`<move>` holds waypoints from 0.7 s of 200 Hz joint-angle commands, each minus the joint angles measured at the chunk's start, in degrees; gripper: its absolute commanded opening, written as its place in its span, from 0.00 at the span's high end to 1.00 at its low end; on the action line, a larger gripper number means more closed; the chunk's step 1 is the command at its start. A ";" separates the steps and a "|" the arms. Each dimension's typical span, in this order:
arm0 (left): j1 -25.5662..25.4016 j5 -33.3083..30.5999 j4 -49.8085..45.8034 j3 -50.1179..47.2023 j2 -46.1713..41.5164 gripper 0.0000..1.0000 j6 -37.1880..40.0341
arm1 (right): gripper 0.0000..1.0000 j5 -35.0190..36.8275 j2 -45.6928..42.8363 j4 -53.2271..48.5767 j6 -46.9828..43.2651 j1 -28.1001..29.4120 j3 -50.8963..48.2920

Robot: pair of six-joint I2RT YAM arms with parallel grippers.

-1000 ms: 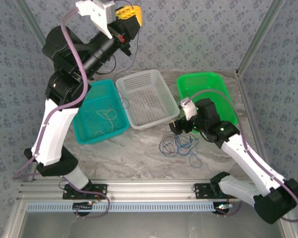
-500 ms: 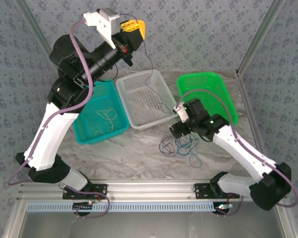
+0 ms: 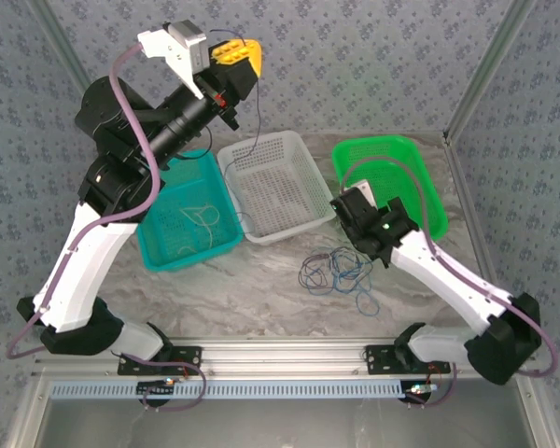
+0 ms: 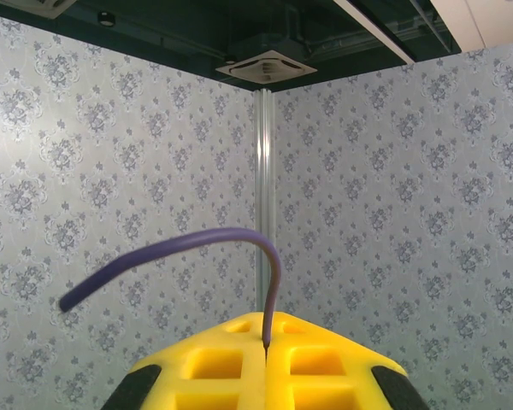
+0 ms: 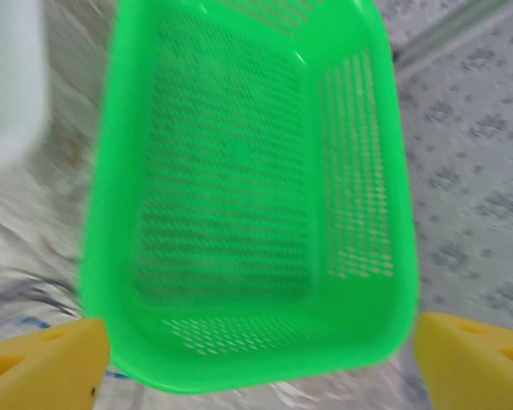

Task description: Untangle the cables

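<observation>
Ok so, going L to R. Far left on the worktop (image 3: 233,285): teal basket (image 3: 191,259) w/ a pale whitish cable (image 3: 202,217) lying loose inside, apart from everything else. Prob safe to count that one as done.

Above it, left arm (image 3: 98,247) lifted way up, left jaws pinched shut on a dark purple cable (image 4: 197,243). Clear in the wrist view: thin wire clamped right between the yellow pads (image 4: 316,367), arcing up and off to the side. From overhead, dark purple cable trailing down toward the white basket (image 3: 282,231) in the middle. Can't tell where the low end finishes, too thin. Looks like mid-pull on that one, or about to drop it in, tbh.

Next over, near the front of the white basket: the leftover tangle (image 3: 334,273) of blue + dark loops on the worktop, plus a small blue loop (image 3: 364,301) just beside it. Def not sorted yet.

Then right arm (image 3: 448,280), right jaws spread wide, gripping nothing, hovering by the gap between white basket and green basket (image 3: 406,142), just behind the tangle. Green basket: just bare mesh in the wrist view.

Guessing one cable done, one in hand, rest of the bunch left to pick apart. Most of the work ahead imo.
</observation>
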 commanded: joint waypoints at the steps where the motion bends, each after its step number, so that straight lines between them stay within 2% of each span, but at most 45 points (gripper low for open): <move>1: 0.13 -0.41 3.23 -0.14 -1.40 1.00 0.61 | 0.08 -19.42 -6.63 14.38 -3.54 0.26 -4.25; 14: 0.17 -0.38 3.49 -0.01 -1.20 1.00 0.51 | 0.08 -29.46 -8.57 19.12 -5.07 0.11 -6.44; 48: 0.15 -0.20 4.17 -0.47 -1.04 1.00 0.05 | 0.07 -41.39 -7.87 25.50 -4.56 0.41 -8.24; 82: 0.16 0.00 4.79 -0.93 -1.03 1.00 -0.71 | 0.06 -46.53 -4.36 32.20 -5.79 1.12 -7.64; 140: 0.13 2.69 8.26 0.39 0.47 1.00 -4.94 | 0.06 -51.23 4.44 41.59 -7.38 0.98 -4.22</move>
